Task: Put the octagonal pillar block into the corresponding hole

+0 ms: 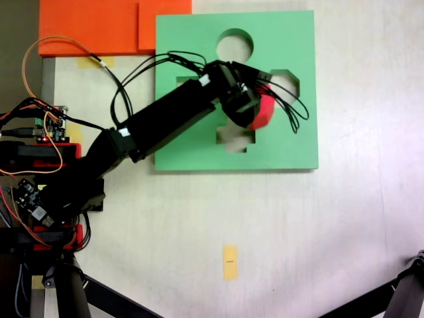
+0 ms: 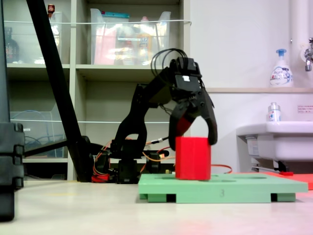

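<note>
The red octagonal pillar block stands upright on the green foam board. In a fixed view the block sits between the cross-shaped cut-out and the eight-sided hole, just below and left of that hole, partly under the gripper. My gripper hangs over the block's top, open, with one jaw on each side of its upper edges. From above, the gripper covers the block's left part. The round cut-out lies at the board's top.
Orange foam sheets lie beyond the board's upper left corner. The arm's base and circuit boards are at the left, and a yellow tape strip is on the table. Tripod legs cross the bottom corners. A sink stands at right.
</note>
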You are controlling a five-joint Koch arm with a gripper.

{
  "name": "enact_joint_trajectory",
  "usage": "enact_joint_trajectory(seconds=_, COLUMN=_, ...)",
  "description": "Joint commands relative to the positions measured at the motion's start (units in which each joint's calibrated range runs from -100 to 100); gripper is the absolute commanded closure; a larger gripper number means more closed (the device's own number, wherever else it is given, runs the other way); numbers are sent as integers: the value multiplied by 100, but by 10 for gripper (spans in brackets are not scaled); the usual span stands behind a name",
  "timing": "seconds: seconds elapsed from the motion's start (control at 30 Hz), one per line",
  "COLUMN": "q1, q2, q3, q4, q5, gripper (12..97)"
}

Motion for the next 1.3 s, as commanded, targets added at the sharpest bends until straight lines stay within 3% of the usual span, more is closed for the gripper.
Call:
enact_joint_trajectory(seconds=0.0, q1=34, q2=27, q3=286, q4=615, q5=34, gripper=800)
enact_joint_trajectory(seconds=0.8, q1=98, q2=1228, q3=585, q4=2175, q5=-151, gripper=797)
enact_joint_trajectory(seconds=1.27, q1=142, q2=1228, q3=575, q4=1761, q5=-586, gripper=797)
